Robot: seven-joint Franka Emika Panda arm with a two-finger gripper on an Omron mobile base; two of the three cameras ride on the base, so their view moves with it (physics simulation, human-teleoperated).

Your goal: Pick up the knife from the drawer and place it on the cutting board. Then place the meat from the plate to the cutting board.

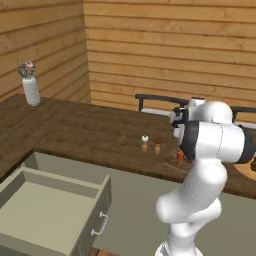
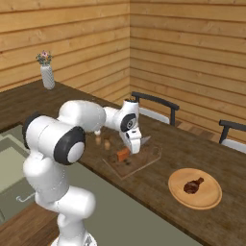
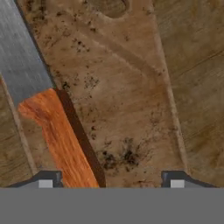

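One knife [image 3: 41, 105] lies flat on the cutting board [image 3: 118, 87], its grey blade running toward the upper left of the hand view and its orange-red handle slanting down beside the left fingertip [image 3: 46, 179]. Both fingertips stand wide apart, jaws open, with the knife's handle between them and nothing gripped. From the right base view, the gripper [image 2: 136, 144] hangs just above the knife [image 2: 124, 154], which rests near the board's [image 2: 144, 161] left end. The board sits close to the counter's [image 2: 158, 192] front edge. Farther right along that edge lies the round tan plate [image 2: 206, 197], well apart from the board, with the dark reddish-brown meat [image 2: 193, 185] near its centre. Two small shakers [image 2: 103, 141] stand just beyond the board's left end; the left base view shows them [image 1: 151, 144] near the middle of the counter [image 1: 90, 130]. Below the counter's front edge, the pale grey-green drawer [image 1: 50, 210] stands pulled out, its silver bar handle [image 1: 100, 224] on the front. A white vase [image 1: 31, 90] with flowers stands at the far left corner. Dark-framed chairs [image 2: 156, 108] line the far edge.
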